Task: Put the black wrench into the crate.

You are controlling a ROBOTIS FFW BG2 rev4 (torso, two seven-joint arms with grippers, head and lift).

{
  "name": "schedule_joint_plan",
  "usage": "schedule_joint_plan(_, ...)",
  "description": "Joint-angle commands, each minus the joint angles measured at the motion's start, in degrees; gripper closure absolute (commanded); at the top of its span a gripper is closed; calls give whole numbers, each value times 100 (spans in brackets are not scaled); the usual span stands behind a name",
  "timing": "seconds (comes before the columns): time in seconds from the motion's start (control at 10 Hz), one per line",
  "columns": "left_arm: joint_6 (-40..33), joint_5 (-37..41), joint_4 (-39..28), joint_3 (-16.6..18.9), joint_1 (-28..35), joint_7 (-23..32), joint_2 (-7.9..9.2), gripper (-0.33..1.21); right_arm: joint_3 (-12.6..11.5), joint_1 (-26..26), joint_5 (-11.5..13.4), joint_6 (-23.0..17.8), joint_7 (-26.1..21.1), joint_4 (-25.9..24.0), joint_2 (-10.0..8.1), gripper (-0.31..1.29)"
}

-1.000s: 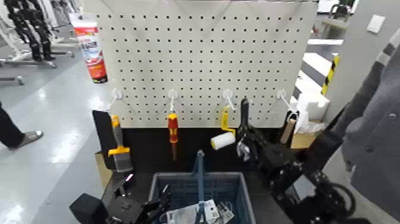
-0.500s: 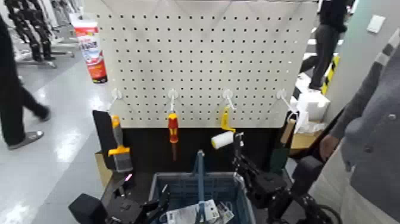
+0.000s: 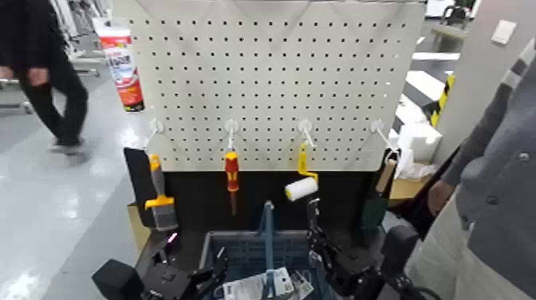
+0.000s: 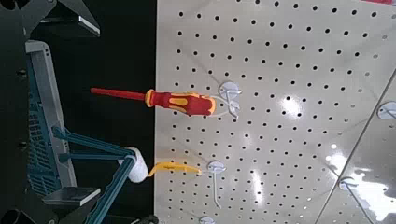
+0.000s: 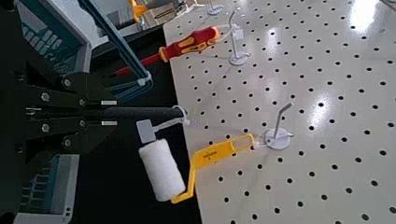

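My right gripper (image 3: 317,249) is shut on the black wrench (image 3: 312,215), which stands nearly upright over the right end of the crate (image 3: 239,246). In the right wrist view the wrench (image 5: 140,113) runs out from between the black fingers (image 5: 58,93), its black handle end (image 5: 177,115) just short of the paint roller (image 5: 159,171). The crate is blue-grey with lattice sides and an upright blue handle (image 3: 267,227); some white packets lie in it. It also shows in the left wrist view (image 4: 37,112). My left gripper (image 3: 209,275) rests low by the crate's left end.
On the white pegboard (image 3: 271,80) hang a brush (image 3: 159,199), a red-and-yellow screwdriver (image 3: 231,171) and the yellow-handled roller (image 3: 300,187). A person's grey sleeve (image 3: 502,159) is close on the right. Another person (image 3: 48,72) walks at far left. A cardboard box (image 3: 139,227) stands left of the crate.
My right arm has carried the wrench down and to the left, away from the pegboard hook to above the crate's right end. A person has walked across the far left.
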Motion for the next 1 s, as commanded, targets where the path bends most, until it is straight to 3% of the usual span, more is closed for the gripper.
schedule_joint_plan(0.1, 0, 0, 0, 0, 0, 0, 0, 11, 26, 17, 10, 56, -1, 88, 2, 120)
schedule_joint_plan(1.0, 17, 0, -9, 0, 0, 0, 9, 11, 8, 132, 19, 232, -98, 211, 11, 115)
